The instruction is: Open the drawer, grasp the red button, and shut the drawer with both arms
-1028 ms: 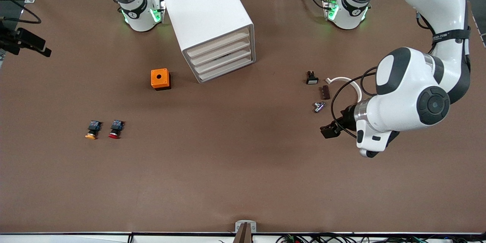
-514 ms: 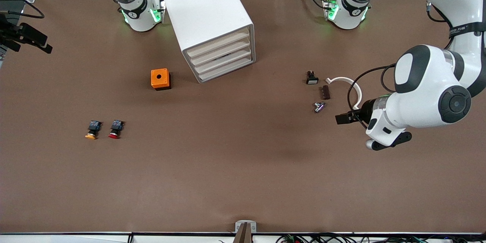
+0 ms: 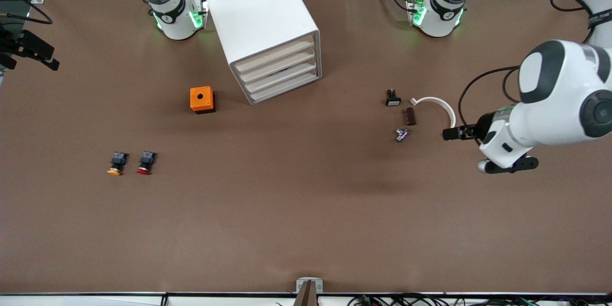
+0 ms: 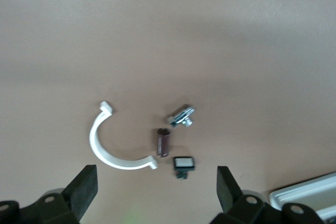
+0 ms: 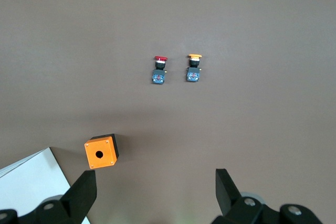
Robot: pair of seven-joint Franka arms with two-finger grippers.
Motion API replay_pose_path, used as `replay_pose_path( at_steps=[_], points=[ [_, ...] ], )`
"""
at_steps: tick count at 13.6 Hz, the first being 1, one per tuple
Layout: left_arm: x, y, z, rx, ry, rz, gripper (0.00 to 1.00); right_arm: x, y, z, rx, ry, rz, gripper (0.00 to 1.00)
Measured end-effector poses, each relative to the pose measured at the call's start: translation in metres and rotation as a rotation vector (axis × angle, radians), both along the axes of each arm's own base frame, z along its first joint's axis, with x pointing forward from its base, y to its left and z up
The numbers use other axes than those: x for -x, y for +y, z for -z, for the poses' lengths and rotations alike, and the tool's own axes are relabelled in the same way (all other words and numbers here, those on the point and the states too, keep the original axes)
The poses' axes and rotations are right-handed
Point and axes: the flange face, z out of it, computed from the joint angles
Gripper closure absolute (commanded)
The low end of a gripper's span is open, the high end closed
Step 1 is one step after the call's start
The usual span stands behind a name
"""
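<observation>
The white cabinet [image 3: 260, 14] stands near the arms' bases, and all its drawers are shut. The drawer [image 3: 279, 64] is second from the top. The red-capped button [image 3: 145, 163] lies on the table toward the right arm's end, beside a yellow-capped one [image 3: 115, 164]. It also shows in the right wrist view [image 5: 159, 70]. My left gripper [image 3: 450, 133] is open and empty, in the air beside a white curved clip [image 3: 437, 104]; in the left wrist view [image 4: 157, 190] its fingers stand wide apart. My right gripper [image 3: 45, 59] is open and empty, high over the right arm's end [image 5: 156, 192].
An orange box [image 3: 202, 99] with a hole in its top sits beside the cabinet. Near the left gripper lie a black switch with a white face [image 3: 393, 99], a brown piece [image 3: 409, 116] and a metal fitting [image 3: 401, 134].
My left arm has drawn back toward its own end of the table, carrying its open gripper away from the metal fitting. My right gripper has stayed in place. Nothing on the table moved.
</observation>
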Motion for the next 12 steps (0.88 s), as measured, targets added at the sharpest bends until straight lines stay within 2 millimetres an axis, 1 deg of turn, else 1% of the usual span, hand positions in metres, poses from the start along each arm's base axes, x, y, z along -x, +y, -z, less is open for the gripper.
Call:
replay_pose_path(
  at_steps=[3,6,8,10,12],
  points=[
    [0.020,0.032,-0.025,0.009,-0.033,0.028,0.00,0.000,0.003,-0.002,0.002,-0.005,-0.010,0.00],
    [0.036,0.065,-0.059,0.015,-0.082,0.048,0.00,0.001,0.005,-0.004,0.006,-0.012,-0.013,0.00],
    [0.044,0.083,-0.082,-0.015,-0.118,0.038,0.00,0.001,0.005,-0.005,0.007,-0.021,-0.013,0.00],
    [0.052,0.093,-0.104,-0.049,-0.159,0.030,0.00,0.000,0.004,-0.006,0.008,-0.026,-0.012,0.00],
    [0.055,0.094,-0.120,-0.062,-0.188,0.031,0.00,0.000,0.003,-0.006,0.007,-0.027,0.006,0.00]
  ],
)
